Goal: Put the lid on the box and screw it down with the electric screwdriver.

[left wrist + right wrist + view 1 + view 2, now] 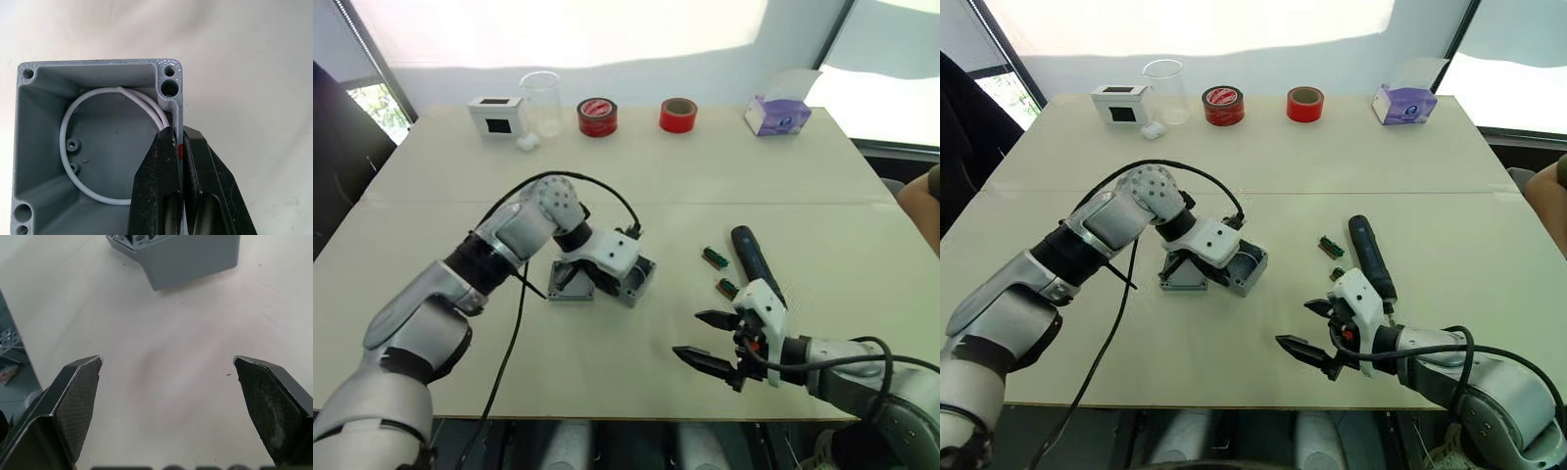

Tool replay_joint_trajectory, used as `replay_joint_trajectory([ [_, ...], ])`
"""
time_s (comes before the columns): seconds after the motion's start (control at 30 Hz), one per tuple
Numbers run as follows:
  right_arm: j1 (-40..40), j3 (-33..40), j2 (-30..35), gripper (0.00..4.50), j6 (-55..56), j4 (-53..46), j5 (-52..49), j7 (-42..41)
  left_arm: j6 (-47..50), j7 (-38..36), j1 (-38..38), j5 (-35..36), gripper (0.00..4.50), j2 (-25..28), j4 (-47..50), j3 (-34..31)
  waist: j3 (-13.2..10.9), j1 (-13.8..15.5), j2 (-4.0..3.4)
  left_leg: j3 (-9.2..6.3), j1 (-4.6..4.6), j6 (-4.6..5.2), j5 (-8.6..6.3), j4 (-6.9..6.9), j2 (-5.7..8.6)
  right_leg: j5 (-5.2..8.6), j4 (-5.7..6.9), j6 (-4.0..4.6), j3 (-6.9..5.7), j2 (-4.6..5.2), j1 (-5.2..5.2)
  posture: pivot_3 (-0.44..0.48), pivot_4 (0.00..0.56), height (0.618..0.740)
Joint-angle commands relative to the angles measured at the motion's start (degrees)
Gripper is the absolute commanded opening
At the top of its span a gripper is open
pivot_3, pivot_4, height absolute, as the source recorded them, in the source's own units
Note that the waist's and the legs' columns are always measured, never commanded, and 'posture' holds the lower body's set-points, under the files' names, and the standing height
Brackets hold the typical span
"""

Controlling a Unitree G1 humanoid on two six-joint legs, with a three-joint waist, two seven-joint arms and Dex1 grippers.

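Currently pinching one wall of the box (93, 147) at mid-table with the left gripper (180, 147); lid (1184, 275) lying just beside. Right gripper (1317, 328) spread wide, empty, near the electric screwdriver (1371, 257). Advisable: steady box, seat lid squarely. Left wrist view reveals white ring (98, 147) inside.

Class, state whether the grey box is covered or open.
Open: the box shows its hollow inside, and the left gripper pinches one wall.
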State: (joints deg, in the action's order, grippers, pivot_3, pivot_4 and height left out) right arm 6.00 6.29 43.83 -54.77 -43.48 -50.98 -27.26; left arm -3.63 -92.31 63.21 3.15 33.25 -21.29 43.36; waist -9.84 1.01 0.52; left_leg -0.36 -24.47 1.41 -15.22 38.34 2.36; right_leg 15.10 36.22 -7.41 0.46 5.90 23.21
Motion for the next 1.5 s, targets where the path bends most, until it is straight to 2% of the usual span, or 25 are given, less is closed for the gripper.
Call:
replay_joint_trajectory([
  [0.03, 0.99, 2.18, -0.26, 4.50, -0.47, -3.87, -2.81, 1.24, -9.40, -0.19, 4.16, 0.92, 0.07, -1.28, -4.50, 2.34, 0.00, -0.09, 0.01, 0.00, 0.00, 0.00, 0.00, 0.02, 0.01, 0.00, 0.00, 0.00, 0.00, 0.00, -0.01, 0.000, 0.150, 0.740],
  [0.27, 2.23, 3.25, -0.36, 4.50, -0.88, -5.38, -5.88, 3.45, -19.20, -0.19, 6.64, -1.31, 0.07, -7.44, -16.46, 3.77, -0.01, -0.25, 0.03, 0.02, 0.00, 0.01, -0.01, 0.02, 0.02, 0.00, 0.00, -0.01, 0.01, -0.01, -0.01, 0.000, 0.150, 0.740],
  [0.33, 2.17, 3.17, -0.54, 4.50, -0.87, -5.64, -6.83, 4.03, -19.11, -0.19, 7.31, -0.11, 0.07, -8.53, -18.19, 5.28, -0.02, -0.30, 0.04, 0.01, 0.00, 0.01, 0.00, 0.02, 0.02, -0.01, 0.00, -0.01, 0.00, -0.01, -0.01, 0.000, 0.150, 0.740],
  [0.43, 2.30, 3.04, -0.60, 4.50, -0.62, -5.90, -7.56, 4.68, -21.00, -0.19, 8.01, -0.55, 0.78, -8.59, -20.00, 7.03, -0.02, -0.31, 0.04, 0.02, 0.00, 0.01, -0.01, 0.02, 0.01, -0.01, 0.00, -0.01, 0.00, -0.02, 0.00, 0.000, 0.150, 0.740],
  [0.57, 1.18, 2.16, -0.78, 4.50, -0.65, -6.00, -8.59, 5.82, -21.36, -0.19, 8.42, -0.97, 2.23, -8.84, -21.16, 5.04, -0.01, -0.29, 0.04, 0.01, 0.00, 0.01, -0.01, 0.02, 0.01, -0.01, 0.01, -0.01, 0.01, -0.03, -0.01, 0.000, 0.150, 0.740],
  [0.63, 0.31, 1.61, -0.96, 4.50, -0.85, -5.85, -9.07, 6.48, -18.39, -0.19, 9.11, -1.11, 2.88, -7.73, -20.22, 3.97, -0.02, -0.31, 0.05, 0.01, 0.00, 0.01, -0.01, 0.02, 0.01, -0.01, 0.01, -0.02, 0.01, -0.02, -0.01, 0.000, 0.150, 0.740],
  [0.67, 0.04, 1.49, -0.85, 4.50, -0.91, -5.76, -9.31, 6.58, -16.46, -0.19, 9.50, -0.81, 2.88, -6.94, -19.56, 3.18, -0.02, -0.33, 0.05, 0.01, 0.00, 0.01, -0.01, 0.02, 0.01, -0.01, 0.01, -0.02, 0.01, -0.03, 0.00, 0.000, 0.150, 0.740],
  [0.8, -1.48, 4.19, 1.28, 4.50, -0.88, -5.06, -13.10, 5.25, 0.71, -0.19, 11.19, 7.07, 2.88, 0.71, -11.90, -1.33, -0.05, -0.58, 0.06, 0.00, -0.02, 0.01, -0.01, 0.02, -0.01, -0.01, 0.03, -0.02, 0.01, -0.05, 0.03, 0.000, 0.150, 0.740],
  [0.93, -5.96, 7.08, 3.45, 4.50, 0.21, -4.05, -17.01, 4.49, 16.26, -0.16, 9.14, 10.37, 2.88, 6.95, -4.15, -10.10, -0.04, -0.97, 0.05, -0.01, 0.00, 0.02, -0.01, 0.00, -0.05, 0.00, 0.04, -0.02, 0.02, -0.08, 0.06, 0.000, 0.150, 0.740],
  [1.0, -12.75, 6.54, 4.64, 4.50, 0.44, -2.66, -17.49, 4.45, 26.03, 6.13, 7.18, 8.76, 2.88, 9.30, -0.85, -13.81, -0.04, -1.00, 0.03, -0.03, 0.04, 0.02, -0.01, 0.01, -0.06, 0.00, 0.04, -0.02, 0.00, -0.09, 0.01, 0.000, 0.150, 0.740],
  [1.07, -24.98, 1.31, 4.78, 4.50, -0.17, -0.49, -14.81, 2.80, 46.84, 17.56, 5.00, 4.53, 2.88, 11.41, 1.06, -16.59, -0.06, -1.64, 0.01, -0.02, 0.06, 0.01, 0.00, 0.04, -0.06, 0.00, 0.10, -0.02, 0.01, -0.09, 0.00, 0.000, 0.150, 0.740],
  [1.17, -32.32, -4.36, 4.98, 4.50, -0.73, 1.08, -10.71, 0.62, 66.44, 26.29, 2.76, 3.86, 2.88, 11.31, 4.54, -20.80, -0.06, -1.76, 0.08, -0.04, 0.08, 0.01, 0.00, 0.12, -0.06, 0.05, 0.30, -0.09, 0.03, -0.14, 0.04, 0.000, 0.150, 0.740],
  [1.27, -37.65, -12.67, 2.25, 4.50, 1.57, 4.64, -3.79, -3.63, 87.55, 34.33, -4.84, 4.63, 2.88, 10.81, 17.02, -28.09, -0.06, -1.84, 0.09, -0.19, -0.02, 0.01, 0.00, 0.09, -0.11, 0.10, 0.46, -0.10, -0.04, -0.25, 0.12, 0.000, 0.150, 0.740],
  [1.33, -38.54, -14.83, 1.01, 4.50, 3.02, 6.22, -1.33, -5.71, 94.46, 38.02, -8.03, 5.88, 2.88, 9.72, 22.65, -31.49, -0.07, -1.86, 0.10, -0.11, -0.06, 0.00, 0.00, 0.08, -0.07, 0.11, 0.56, -0.08, 0.14, -0.23, 0.21, 0.000, 0.150, 0.740],
  [1.5, -39.41, -18.51, -0.11, 4.50, 5.85, 8.09, 4.83, -10.23, 96.13, 47.85, -15.93, 12.55, 2.88, 8.09, 28.95, -38.34, -0.07, -1.55, 0.11, -0.11, -0.10, -0.03, 0.01, 0.45, 0.01, 0.11, 0.85, -0.08, 0.24, -0.12, 0.22, 0.000, 0.150, 0.740],
])
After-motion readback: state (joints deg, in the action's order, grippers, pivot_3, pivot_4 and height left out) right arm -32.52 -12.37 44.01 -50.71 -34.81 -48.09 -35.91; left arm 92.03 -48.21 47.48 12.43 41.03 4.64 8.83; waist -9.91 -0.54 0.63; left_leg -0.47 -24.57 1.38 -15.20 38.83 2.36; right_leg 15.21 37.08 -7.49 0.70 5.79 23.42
